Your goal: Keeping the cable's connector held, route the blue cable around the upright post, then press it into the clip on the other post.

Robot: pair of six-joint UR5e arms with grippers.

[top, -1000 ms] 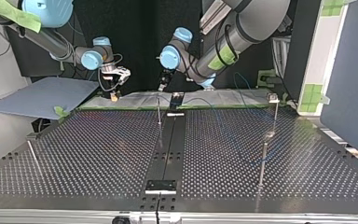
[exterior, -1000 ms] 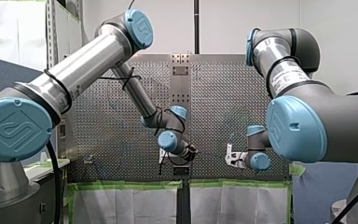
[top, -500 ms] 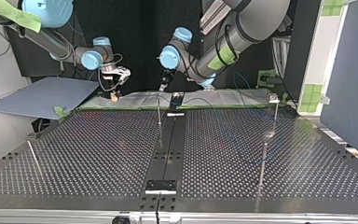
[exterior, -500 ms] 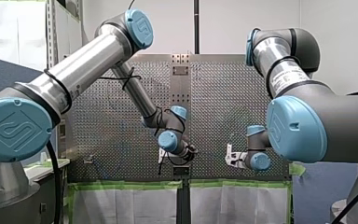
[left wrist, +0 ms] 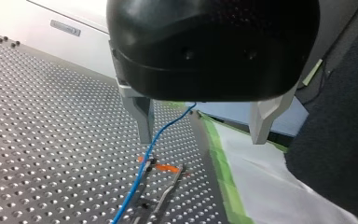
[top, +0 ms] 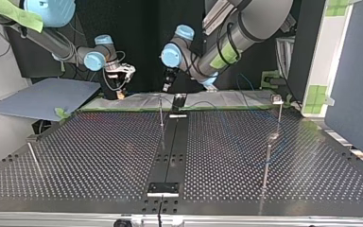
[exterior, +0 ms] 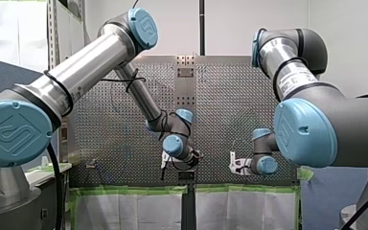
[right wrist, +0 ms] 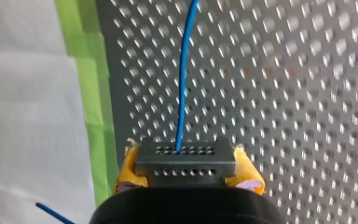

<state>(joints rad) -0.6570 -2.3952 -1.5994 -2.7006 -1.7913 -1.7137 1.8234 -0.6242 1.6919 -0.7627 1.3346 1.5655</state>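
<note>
L gripper (exterior: 165, 161) & R gripper (exterior: 232, 163) hang apart over perforated table (exterior: 220, 105)

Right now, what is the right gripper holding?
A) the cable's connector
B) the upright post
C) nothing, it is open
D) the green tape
A: in the right wrist view, the right gripper is shut on the grey connector, and the blue cable runs out of the connector ahead of the gripper.

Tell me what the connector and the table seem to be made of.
The connector: matt dark grey, plastic or coated metal, I cannot tell which; rows of small holes. The table: bare metal, probably, judging by its silvery sheen and punched holes.
</note>
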